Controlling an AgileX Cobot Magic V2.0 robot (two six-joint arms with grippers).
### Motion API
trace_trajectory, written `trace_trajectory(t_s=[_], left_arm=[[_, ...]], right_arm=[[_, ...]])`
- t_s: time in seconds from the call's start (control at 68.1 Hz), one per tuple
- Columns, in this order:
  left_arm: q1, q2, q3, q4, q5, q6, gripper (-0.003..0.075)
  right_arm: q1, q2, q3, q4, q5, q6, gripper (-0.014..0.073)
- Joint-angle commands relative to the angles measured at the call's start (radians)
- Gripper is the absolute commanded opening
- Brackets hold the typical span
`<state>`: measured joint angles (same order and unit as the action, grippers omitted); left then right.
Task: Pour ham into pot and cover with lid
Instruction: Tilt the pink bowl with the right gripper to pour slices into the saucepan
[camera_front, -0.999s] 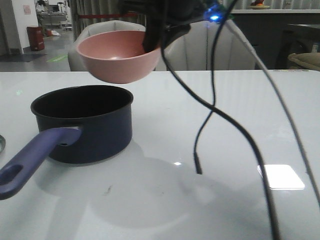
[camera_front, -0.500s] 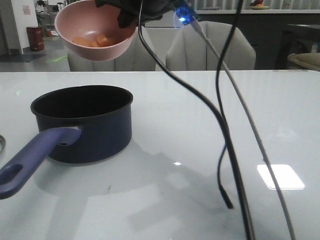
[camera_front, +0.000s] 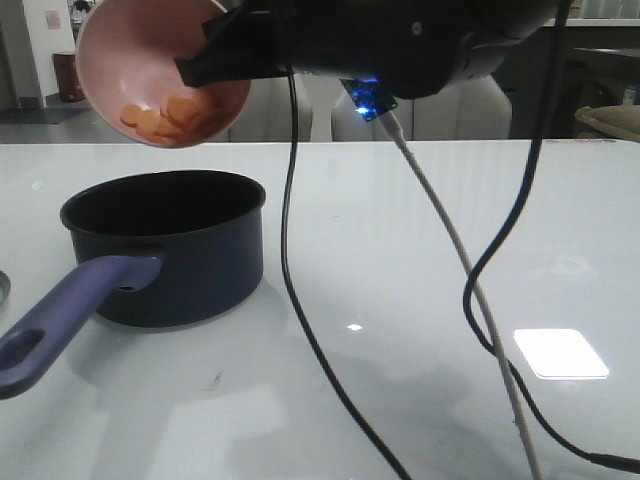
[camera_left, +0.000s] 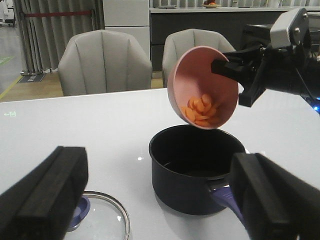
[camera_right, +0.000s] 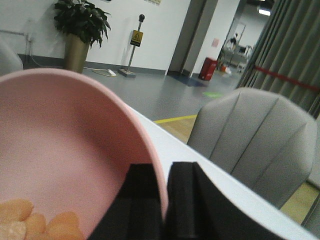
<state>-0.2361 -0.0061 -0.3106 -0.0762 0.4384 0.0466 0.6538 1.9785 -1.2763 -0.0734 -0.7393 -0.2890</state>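
Left fingers (camera_left: 160, 200) spread wide, holding nothing; lid (camera_left: 102, 222) lies on the bench (camera_front: 420, 260) just beside them, seen best in left wrist view. Pot (camera_front: 165, 245) sits beyond on the bench. Right fingers (camera_right: 162, 200) pinch the pink bowl (camera_front: 150, 70) rim above the pot. Ham (camera_front: 165, 118) sits at the bowl's low side. Versus 0.5 s ago: bowl tipped further, shifted left.

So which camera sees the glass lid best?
The left wrist view: the lid lies on the table beside the pot, partly cut off by the frame. The front view shows only a sliver at its left edge; the right wrist view shows none.
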Motion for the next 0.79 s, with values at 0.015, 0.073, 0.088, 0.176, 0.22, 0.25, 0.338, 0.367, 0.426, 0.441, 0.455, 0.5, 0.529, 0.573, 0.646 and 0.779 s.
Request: trace_trajectory(t_s=[0.015, 0.073, 0.088, 0.176, 0.22, 0.25, 0.338, 0.367, 0.426, 0.441, 0.455, 0.5, 0.529, 0.573, 0.646, 0.779], left_arm=[[-0.007, -0.016, -0.025, -0.008, -0.084, -0.004, 0.0625], [-0.007, -0.016, -0.025, -0.008, -0.084, -0.004, 0.0625], [-0.007, -0.016, -0.025, -0.008, -0.084, -0.004, 0.0625], [-0.007, -0.016, -0.025, -0.008, -0.084, -0.004, 0.0625], [-0.007, -0.016, -0.025, -0.008, -0.084, -0.004, 0.0625], [-0.007, -0.016, -0.025, -0.008, -0.084, -0.004, 0.0625], [-0.007, -0.016, -0.025, -0.008, -0.084, -0.004, 0.0625], [-0.007, -0.016, -0.025, -0.008, -0.084, -0.004, 0.0625], [-0.007, -0.016, -0.025, -0.008, -0.084, -0.004, 0.0625], [-0.007, -0.016, -0.025, -0.008, -0.084, -0.004, 0.0625], [-0.007, -0.016, -0.025, -0.008, -0.084, -0.004, 0.0625], [-0.007, -0.016, -0.025, -0.008, -0.084, -0.004, 0.0625], [-0.007, -0.016, -0.025, -0.008, -0.084, -0.004, 0.0625], [-0.007, -0.016, -0.025, -0.008, -0.084, -0.004, 0.0625], [-0.007, -0.016, -0.025, -0.008, -0.084, -0.004, 0.0625], [-0.007, -0.016, -0.025, -0.008, -0.084, -0.004, 0.0625]], right_arm=[[0.029, -0.052, -0.019, 0.044, -0.151, -0.262, 0.0130], [0.045, -0.040, -0.019, 0.073, -0.168, -0.401, 0.0130], [0.050, -0.038, -0.019, 0.073, -0.172, -0.416, 0.0130], [0.073, -0.016, -0.019, 0.105, -0.223, -0.588, 0.0130], [0.083, 0.004, -0.019, 0.113, -0.274, -0.688, 0.0130], [0.085, 0.014, -0.019, 0.113, -0.295, -0.731, 0.0130], [0.092, 0.044, -0.019, 0.113, -0.399, -0.839, 0.0130], [0.092, 0.053, -0.019, 0.113, -0.435, -0.867, 0.0130], [0.092, 0.070, -0.019, 0.114, -0.501, -0.908, 0.0130], [0.092, 0.071, -0.019, 0.114, -0.508, -0.908, 0.0130], [0.092, 0.073, -0.019, 0.117, -0.526, -0.911, 0.0130], [0.092, 0.074, -0.019, 0.122, -0.532, -0.911, 0.0130], [0.092, 0.074, -0.019, 0.127, -0.526, -0.910, 0.0130], [0.092, 0.074, -0.019, 0.132, -0.525, -0.908, 0.0130], [0.092, 0.074, -0.019, 0.136, -0.525, -0.885, 0.0130], [0.092, 0.074, -0.019, 0.158, -0.524, -0.832, 0.0130]])
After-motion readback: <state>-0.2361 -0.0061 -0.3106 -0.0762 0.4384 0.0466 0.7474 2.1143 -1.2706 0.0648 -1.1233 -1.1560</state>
